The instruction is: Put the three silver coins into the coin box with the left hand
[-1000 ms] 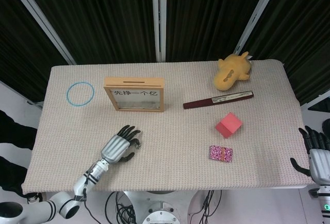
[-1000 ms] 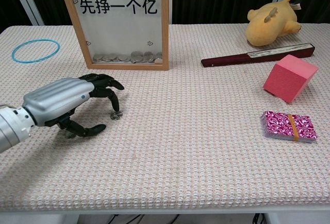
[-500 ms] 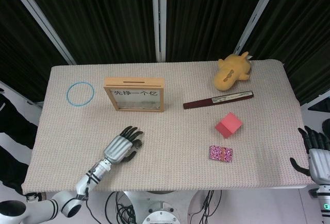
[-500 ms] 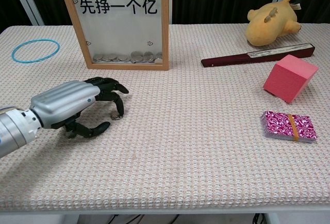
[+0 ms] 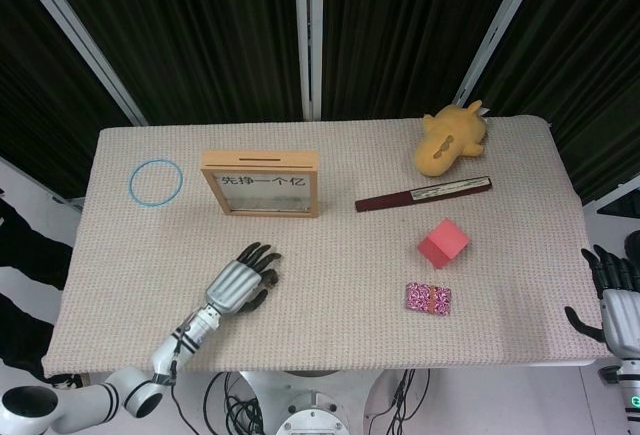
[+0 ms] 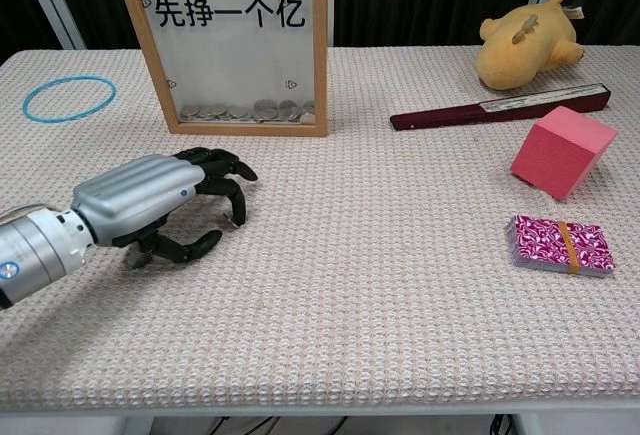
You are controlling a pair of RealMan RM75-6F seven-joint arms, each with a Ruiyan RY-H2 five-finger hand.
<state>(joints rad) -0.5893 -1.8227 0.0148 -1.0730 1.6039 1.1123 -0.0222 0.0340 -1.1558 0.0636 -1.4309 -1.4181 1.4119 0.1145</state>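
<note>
The left robot hand [image 6: 165,200] rests low on the worktop [image 6: 380,295] with fingers curled downward; whether they grip a silver coin cannot be told. The coin box [image 6: 222,43] stands upright just beyond it, coins lying along its bottom. The right robot hand [image 5: 612,297] hangs spread off the worktop's edge.

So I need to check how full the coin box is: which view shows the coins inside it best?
The chest view: it faces the coin box front on, and the coins show as a row along the bottom of its window. The head view looks down on the coin box, so its window is small and the coins can't be told apart.
</note>
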